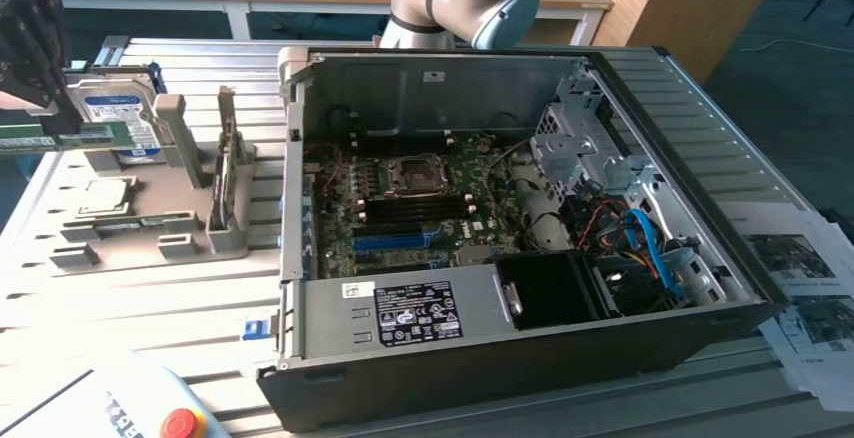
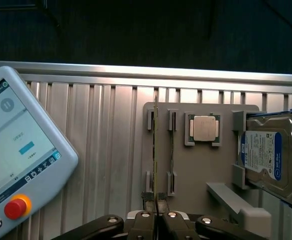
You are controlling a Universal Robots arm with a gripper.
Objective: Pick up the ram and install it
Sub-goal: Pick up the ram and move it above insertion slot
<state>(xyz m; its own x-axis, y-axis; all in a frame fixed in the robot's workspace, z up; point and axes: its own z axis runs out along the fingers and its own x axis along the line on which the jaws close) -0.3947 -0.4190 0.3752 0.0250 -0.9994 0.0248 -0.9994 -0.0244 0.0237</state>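
Over the slatted table (image 2: 85,150), the pincer (image 2: 155,199) clamps the ram (image 2: 156,145) (seen edge-on)

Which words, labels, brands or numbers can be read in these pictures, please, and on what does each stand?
No text can be quoted here; all of it is too small or blurred.
Blue-and-white label on the hard drive: print too small.
Black label on the power supply: white marks, too small.
Screen of the teach pendant: lines blurred.
Printed sheets: illegible.
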